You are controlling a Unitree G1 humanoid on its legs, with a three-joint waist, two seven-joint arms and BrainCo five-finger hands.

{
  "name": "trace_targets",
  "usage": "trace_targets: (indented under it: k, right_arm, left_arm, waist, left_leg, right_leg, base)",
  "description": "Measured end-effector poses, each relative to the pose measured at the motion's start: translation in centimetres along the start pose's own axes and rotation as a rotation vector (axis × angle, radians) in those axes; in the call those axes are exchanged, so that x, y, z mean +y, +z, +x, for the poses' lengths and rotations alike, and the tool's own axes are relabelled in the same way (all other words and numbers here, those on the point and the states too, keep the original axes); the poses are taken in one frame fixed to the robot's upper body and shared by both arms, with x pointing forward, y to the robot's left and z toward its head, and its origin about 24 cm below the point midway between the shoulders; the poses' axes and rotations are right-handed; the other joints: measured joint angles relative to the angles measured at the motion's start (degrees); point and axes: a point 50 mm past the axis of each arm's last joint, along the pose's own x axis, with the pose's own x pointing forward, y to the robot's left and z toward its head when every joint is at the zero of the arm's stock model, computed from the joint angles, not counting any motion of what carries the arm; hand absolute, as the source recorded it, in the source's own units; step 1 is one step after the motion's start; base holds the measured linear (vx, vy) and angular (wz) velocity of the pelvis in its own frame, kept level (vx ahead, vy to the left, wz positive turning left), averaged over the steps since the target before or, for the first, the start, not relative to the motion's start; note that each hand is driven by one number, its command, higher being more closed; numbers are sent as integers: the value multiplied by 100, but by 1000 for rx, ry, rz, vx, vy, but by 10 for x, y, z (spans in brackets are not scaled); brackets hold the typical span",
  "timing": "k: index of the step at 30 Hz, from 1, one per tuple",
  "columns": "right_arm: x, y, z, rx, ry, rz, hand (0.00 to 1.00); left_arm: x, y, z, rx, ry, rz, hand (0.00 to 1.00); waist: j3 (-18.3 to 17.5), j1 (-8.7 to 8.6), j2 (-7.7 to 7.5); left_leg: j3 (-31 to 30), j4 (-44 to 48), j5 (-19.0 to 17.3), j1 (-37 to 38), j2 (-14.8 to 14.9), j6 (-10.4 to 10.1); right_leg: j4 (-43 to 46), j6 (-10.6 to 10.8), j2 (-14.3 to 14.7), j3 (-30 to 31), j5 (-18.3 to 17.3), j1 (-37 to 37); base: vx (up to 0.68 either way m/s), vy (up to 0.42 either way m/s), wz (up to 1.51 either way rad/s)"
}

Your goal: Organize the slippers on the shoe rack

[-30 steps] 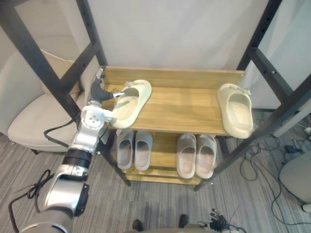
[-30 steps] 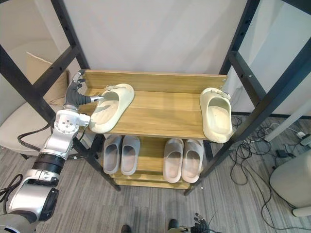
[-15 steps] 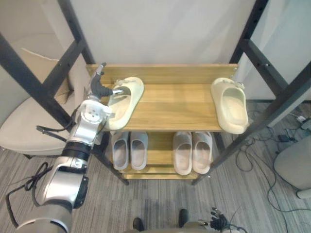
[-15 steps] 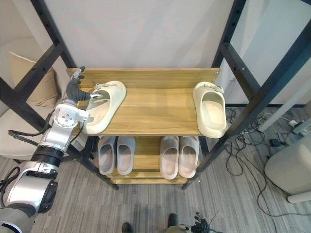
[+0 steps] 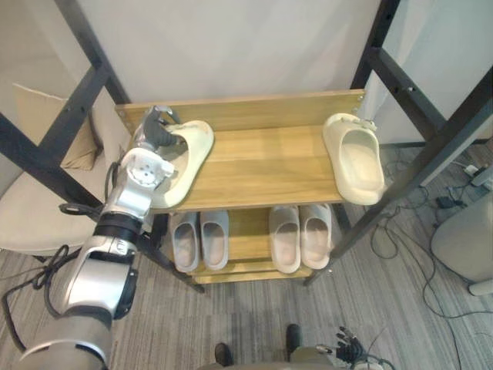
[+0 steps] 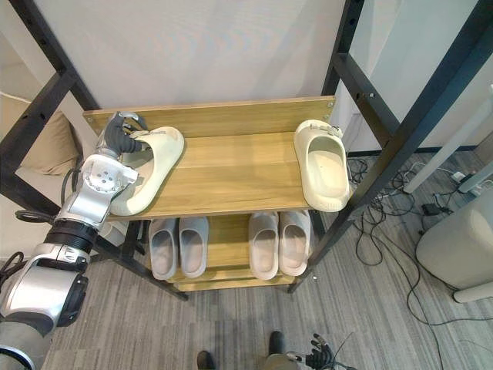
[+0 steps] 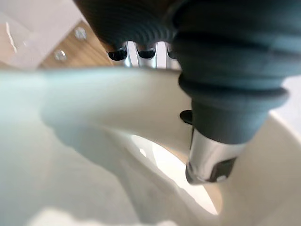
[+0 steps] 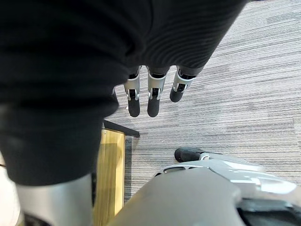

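Fingers [image 7: 146, 52] of the left hand [image 5: 157, 137] clench the strap [image 7: 108, 101] of one slipper [image 5: 192, 151]; a level slide toward its mate [image 5: 356, 158] should pair them.

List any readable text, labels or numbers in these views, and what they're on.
None readable. No print, label or number shows on the left cream slipper, the right cream slipper, the grey slippers on the lower shelf, or the wooden shoe rack.
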Motion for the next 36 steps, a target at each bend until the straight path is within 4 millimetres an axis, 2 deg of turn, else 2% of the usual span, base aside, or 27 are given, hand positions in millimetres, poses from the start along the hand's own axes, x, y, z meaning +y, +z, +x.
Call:
trace_targets:
  k: [11,18,25,30,36]
  right_arm:
    - [0,1,0,-2,1,1,0]
    - [0,2,1,-6,2,-1,0]
    - [0,4,2,-9,4,-3,0]
    - [0,5,2,-11,4,-2,0]
    - [-3,7,2,-22,-6,5,0]
  left_arm:
    - [-9,9,0,-27,-20,-35,100]
    - [-35,34,-5,-111,-76,-112,100]
    - [-54,46,-9,-148,-124,-144,100]
    - [-56,48,-9,-154,-120,-140,100]
    - [-52,61,1,-175,-112,-128,100]
  waist:
    - [10,-18,16]
    - [10,-45,16]
    - [12,-121,21]
    - [17,-180,29]
    - [84,-266,119]
  left_leg:
    - [-50,0,-5,43,-1,7]
    - [-62,0,-5,59,-3,7]
    - [-35,-1,-21,132,-8,30]
    - [48,-1,-24,132,-10,31]
    - [277,0,-69,82,-21,35]
  right_leg:
    - [1,3,3,-28,4,105]
    - [2,3,3,-33,4,129]
    - [1,3,-4,-21,4,177]
    - [1,2,-7,36,4,114]
    - [1,-41,8,290,43,-70]
  base:
    - [-14,-21,2]
    - [0,0,0]
    - [-24,-16,-2]
    - [-41,-20,-8]
    - [-32,-19,-21]
